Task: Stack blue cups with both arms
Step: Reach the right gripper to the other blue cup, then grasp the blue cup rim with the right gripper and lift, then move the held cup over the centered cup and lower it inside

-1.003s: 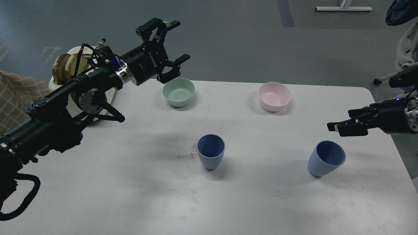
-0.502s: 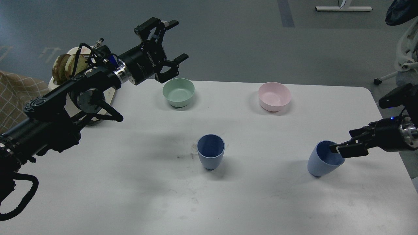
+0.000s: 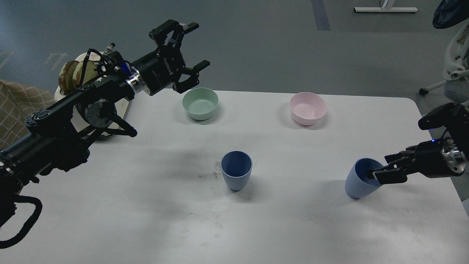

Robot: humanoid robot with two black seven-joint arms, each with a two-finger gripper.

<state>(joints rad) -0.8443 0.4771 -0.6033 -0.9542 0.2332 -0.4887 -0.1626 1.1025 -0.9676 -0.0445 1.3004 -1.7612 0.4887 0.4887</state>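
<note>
Two light-blue cups stand on the white table (image 3: 154, 205). One blue cup (image 3: 236, 175) stands upright at the middle. The other blue cup (image 3: 359, 181) is at the right and leans right. My right gripper (image 3: 383, 168) is at this cup's right rim, open, with its lower finger (image 3: 381, 176) reaching into the cup's mouth and its upper finger (image 3: 394, 157) outside the rim. My left gripper (image 3: 199, 44) is open and empty, held high above the table's far edge, just left of the green bowl.
A green bowl (image 3: 200, 103) and a pink bowl (image 3: 307, 107) stand at the back of the table. A white tray with bread (image 3: 75, 73) is at the far left behind my left arm. A chair base (image 3: 452, 69) stands at the right.
My right gripper came down and slightly left, from above the right cup to its rim, one finger now inside the mouth. The left arm barely shifted. The cups stayed put.
</note>
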